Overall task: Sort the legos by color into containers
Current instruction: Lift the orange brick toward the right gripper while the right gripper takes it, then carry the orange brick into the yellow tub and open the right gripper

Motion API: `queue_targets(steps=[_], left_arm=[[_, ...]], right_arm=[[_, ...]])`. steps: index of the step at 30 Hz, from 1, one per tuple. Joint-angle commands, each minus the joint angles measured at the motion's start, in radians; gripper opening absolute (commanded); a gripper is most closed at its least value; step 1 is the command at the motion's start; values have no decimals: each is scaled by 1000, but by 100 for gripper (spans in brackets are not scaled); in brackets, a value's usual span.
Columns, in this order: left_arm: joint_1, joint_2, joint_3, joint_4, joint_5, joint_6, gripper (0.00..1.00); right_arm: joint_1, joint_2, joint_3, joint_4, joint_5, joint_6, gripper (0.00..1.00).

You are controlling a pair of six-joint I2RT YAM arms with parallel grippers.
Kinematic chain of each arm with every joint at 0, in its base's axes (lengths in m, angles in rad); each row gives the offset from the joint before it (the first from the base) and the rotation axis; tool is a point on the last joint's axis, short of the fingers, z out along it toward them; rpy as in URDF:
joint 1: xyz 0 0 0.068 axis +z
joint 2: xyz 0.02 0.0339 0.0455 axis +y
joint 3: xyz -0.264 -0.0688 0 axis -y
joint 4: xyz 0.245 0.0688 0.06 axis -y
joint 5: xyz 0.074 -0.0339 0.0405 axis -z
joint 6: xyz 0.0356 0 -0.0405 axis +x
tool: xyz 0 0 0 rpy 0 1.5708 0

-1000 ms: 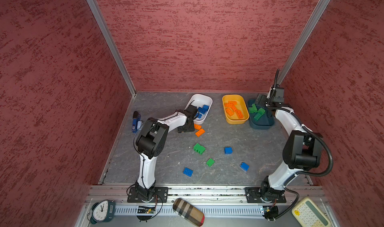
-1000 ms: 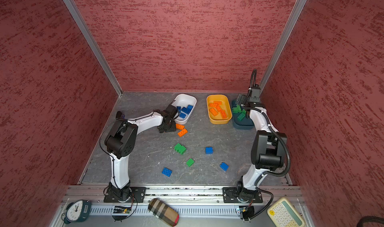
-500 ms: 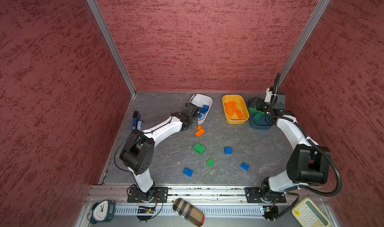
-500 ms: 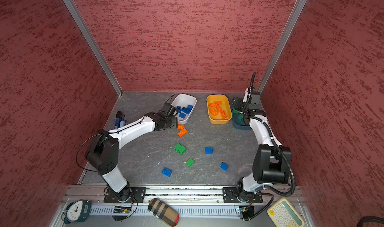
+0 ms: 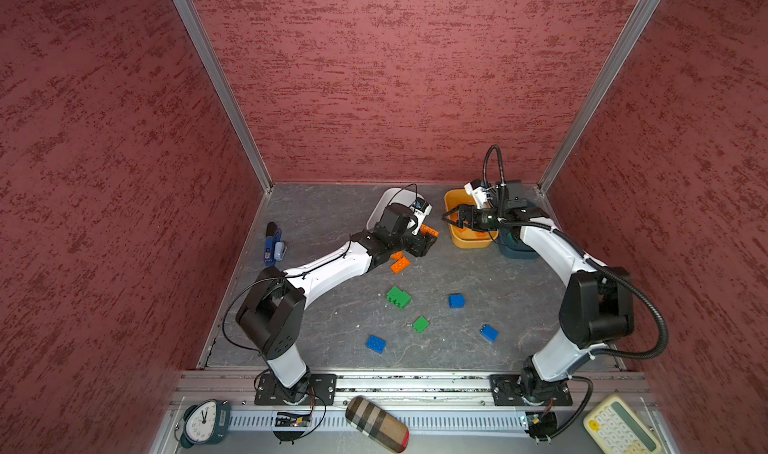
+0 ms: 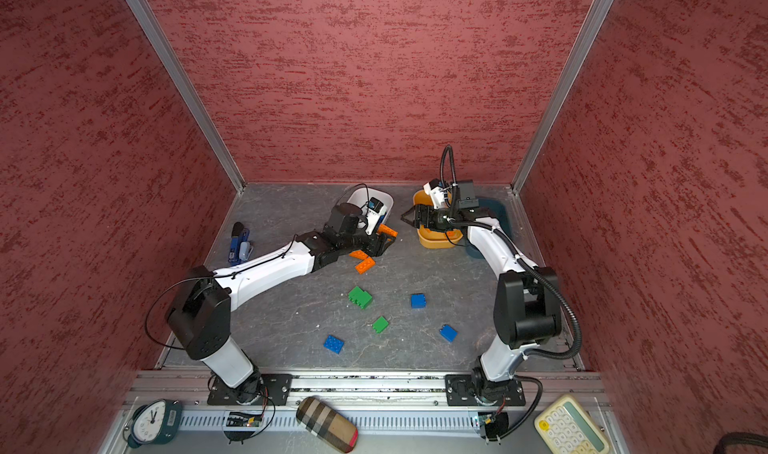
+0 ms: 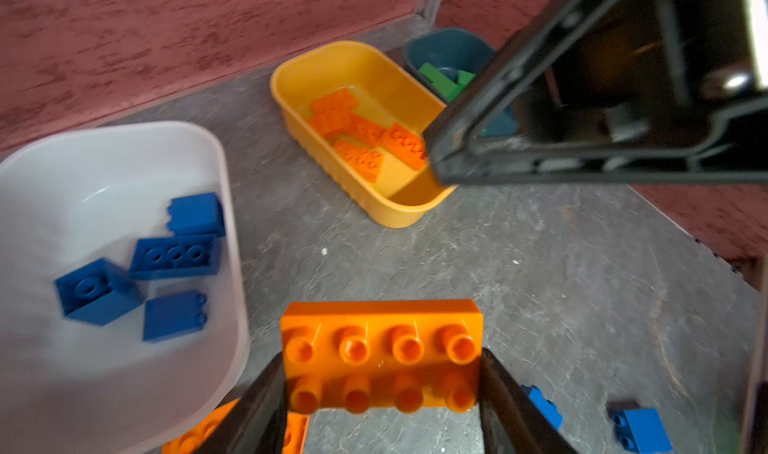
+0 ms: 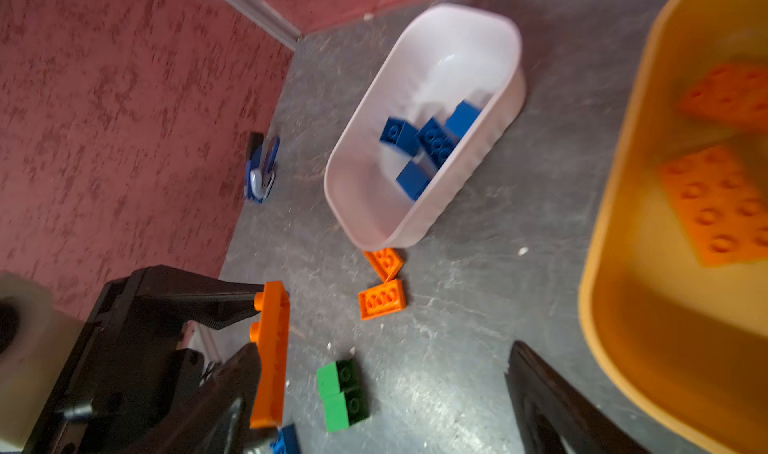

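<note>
**Two Arms at One Tub**

The left fingers (image 7: pixel 505 406) were clamped on the short ends of an orange brick (image 7: pixel 381 356). They held it off the desk (image 7: pixel 540 265), between the white tub (image 7: pixel 124 161) and the yellow tub (image 7: pixel 332 169). The right fingers (image 7: pixel 453 157) stood spread with nothing in them, over the near end of the yellow tub.

That was my worry. The brick belonged with the orange ones in the yellow tub, and the right arm hung just where it would have to go. Pressing on could knock the two arms together, or clip the tub's rim and shove it. A long brick pinched only by its ends might also swivel loose and drop short onto the desk.

Only the left wrist view showed the grip plainly, studs toward the lens. It also showed green bricks (image 7: pixel 440 80) in the teal tub (image 7: pixel 449 44), whose inside the right arm mostly hid in both top views. The right wrist view gave the held brick edge-on, and two loose orange bricks (image 8: pixel 381 298) just beside the white tub's end. Only the top views took in all the leftovers, with two loose green bricks (image 5: pixel 398 297) and three blue bricks (image 5: pixel 456 300) scattered nearer the arm bases.
</note>
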State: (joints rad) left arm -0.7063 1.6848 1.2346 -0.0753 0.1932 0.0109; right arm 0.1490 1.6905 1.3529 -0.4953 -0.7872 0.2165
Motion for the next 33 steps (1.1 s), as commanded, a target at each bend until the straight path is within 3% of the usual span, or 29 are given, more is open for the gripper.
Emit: queue_targets(steps=[1,5,10,17,22,25,27,29,30,33], left_arm=[[-3,30,-13,172,140,144,50],[-3,57,14,214,196,205,50],[-14,87,64,179,205,255,50],[-27,104,81,148,178,297,49],[-25,113,94,140,174,294,49],[-22,112,105,129,161,291,51],[-24,109,108,128,120,270,65],[-24,107,106,129,45,227,95],[-24,103,102,127,12,208,100],[-23,79,62,153,-80,170,99]], right_arm=[[2,-5,29,-148,-99,-42,89],[7,-24,18,-167,-137,-59,80],[11,-25,20,-186,-180,-77,50],[19,-15,21,-175,-258,-101,23],[21,-19,23,-172,-229,-115,0],[21,-25,20,-141,-173,-91,0],[17,-32,10,-84,-99,-53,0],[5,-41,-9,-12,-3,-7,0],[-6,-40,-19,29,58,27,0],[-47,-15,-31,112,219,96,0]])
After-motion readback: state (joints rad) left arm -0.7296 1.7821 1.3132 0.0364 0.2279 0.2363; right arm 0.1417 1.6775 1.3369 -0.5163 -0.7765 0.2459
